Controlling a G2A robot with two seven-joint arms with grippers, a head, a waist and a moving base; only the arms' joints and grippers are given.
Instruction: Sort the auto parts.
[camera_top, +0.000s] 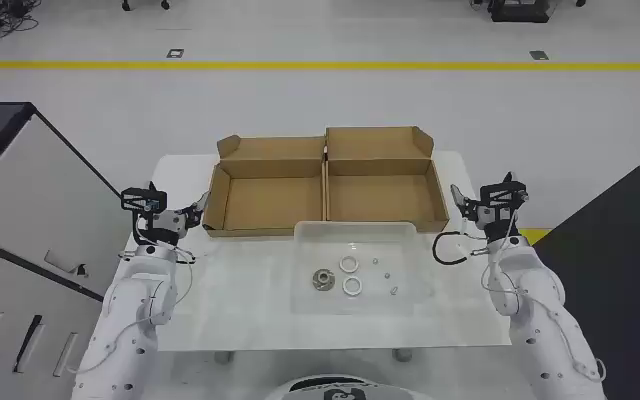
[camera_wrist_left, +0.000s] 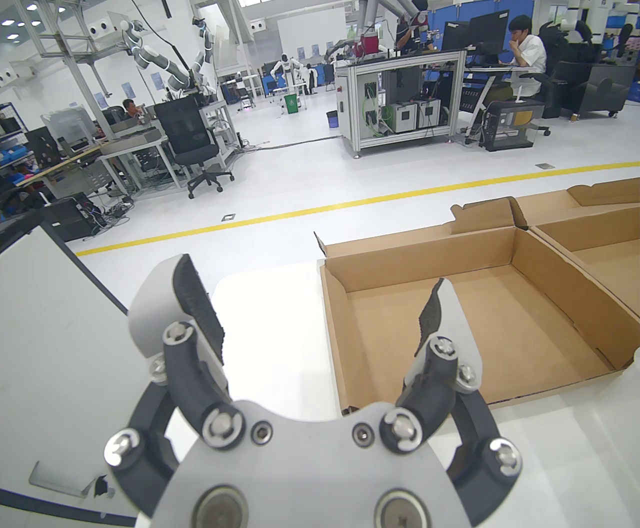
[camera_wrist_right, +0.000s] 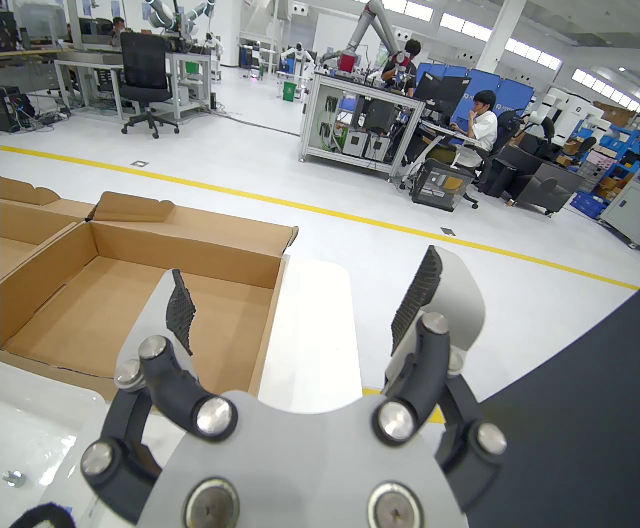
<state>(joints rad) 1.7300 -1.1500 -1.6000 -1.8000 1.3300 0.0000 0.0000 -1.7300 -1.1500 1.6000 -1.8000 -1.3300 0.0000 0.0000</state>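
A clear plastic tray (camera_top: 410, 232) in the middle of the white table holds the auto parts: a grey metal hub (camera_top: 322, 279), two white rings (camera_top: 350, 264) (camera_top: 353, 286) and a few small bolts (camera_top: 388, 270). Behind it stand two empty cardboard boxes, one on the left (camera_top: 270, 200) (camera_wrist_left: 450, 320) and one on the right (camera_top: 385, 195) (camera_wrist_right: 145, 290). My left gripper (camera_top: 197, 208) (camera_wrist_left: 312, 300) hangs open by the left box's outer wall. My right gripper (camera_top: 460, 200) (camera_wrist_right: 305, 295) hangs open beside the right box. Neither holds anything.
A grey cabinet (camera_top: 50, 190) stands close to the table's left side. A dark panel (camera_top: 600, 260) lies off the right edge. One small bolt (camera_wrist_right: 14, 478) shows in the tray's corner near my right gripper.
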